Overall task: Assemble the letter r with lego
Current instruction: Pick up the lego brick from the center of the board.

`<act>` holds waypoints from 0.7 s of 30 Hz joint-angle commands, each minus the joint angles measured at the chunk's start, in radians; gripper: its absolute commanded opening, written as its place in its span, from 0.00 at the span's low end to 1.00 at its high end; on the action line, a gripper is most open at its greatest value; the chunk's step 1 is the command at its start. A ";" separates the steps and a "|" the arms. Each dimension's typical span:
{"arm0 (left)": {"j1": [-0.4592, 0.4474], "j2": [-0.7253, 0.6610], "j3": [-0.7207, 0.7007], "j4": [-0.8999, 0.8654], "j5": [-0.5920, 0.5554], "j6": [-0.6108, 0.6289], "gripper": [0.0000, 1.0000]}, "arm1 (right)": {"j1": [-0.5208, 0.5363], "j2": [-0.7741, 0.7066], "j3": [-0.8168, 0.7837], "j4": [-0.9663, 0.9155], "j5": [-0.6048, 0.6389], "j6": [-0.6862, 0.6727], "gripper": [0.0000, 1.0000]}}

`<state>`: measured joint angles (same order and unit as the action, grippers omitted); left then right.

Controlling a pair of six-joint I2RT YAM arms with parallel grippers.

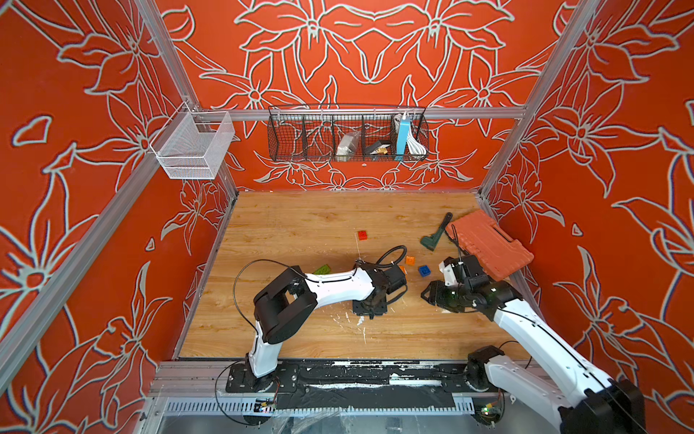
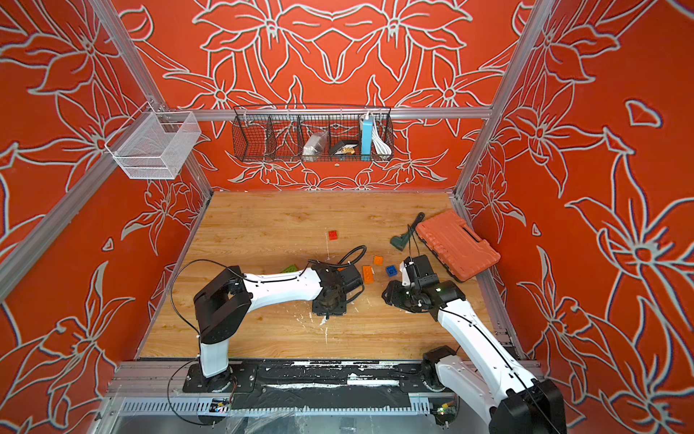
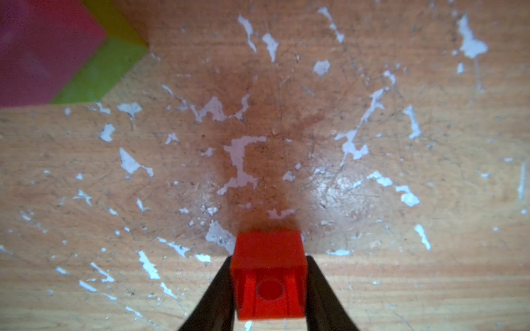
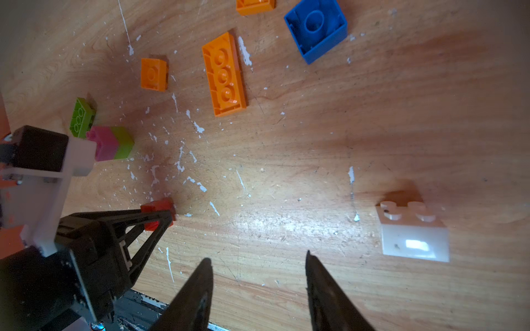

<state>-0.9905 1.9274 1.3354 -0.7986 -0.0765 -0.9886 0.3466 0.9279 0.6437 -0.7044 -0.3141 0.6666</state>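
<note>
Far left, a lime brick (image 1: 323, 269) lies flat on the table (image 1: 285, 225), half hidden behind the left arm in both top views. The right wrist view shows a pink-and-lime pair (image 4: 110, 143) just beside it, the two halves touching.

Next comes the left claw (image 3: 268, 258). It's clamped on a red brick (image 3: 269, 286), one finger pressed on each side, hollow underside facing the wrist camera. It sits low over the white flecks (image 3: 241, 160) on the wood, and it's hard to tell whether the brick touches the table. A far red brick (image 1: 362, 235) lies alone toward the back, well apart from everything.

Moving right there's a short orange (image 4: 154, 74), then a long orange (image 4: 225, 74), then a blue brick (image 4: 317, 30) flipped hollow side up. The right claw (image 4: 258, 258) hangs near those with its fingers partway apart and nothing between them. A white brick (image 4: 413, 232) lies near it, not touched. Far right, the case (image 1: 488, 244) rests at the table's edge.
</note>
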 commanded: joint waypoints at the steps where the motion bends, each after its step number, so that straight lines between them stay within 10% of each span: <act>1: -0.007 0.010 0.004 -0.016 -0.006 -0.010 0.38 | -0.006 -0.014 0.029 -0.025 0.020 -0.012 0.54; 10: 0.006 -0.090 -0.018 0.055 0.007 0.106 0.28 | -0.006 -0.094 0.062 -0.002 -0.001 -0.070 0.52; 21: 0.180 -0.655 -0.277 0.398 0.120 0.419 0.12 | -0.005 -0.104 0.238 0.134 -0.153 -0.110 0.72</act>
<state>-0.8917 1.3716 1.1198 -0.5064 -0.0097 -0.6758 0.3466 0.7921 0.8219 -0.6277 -0.3866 0.5793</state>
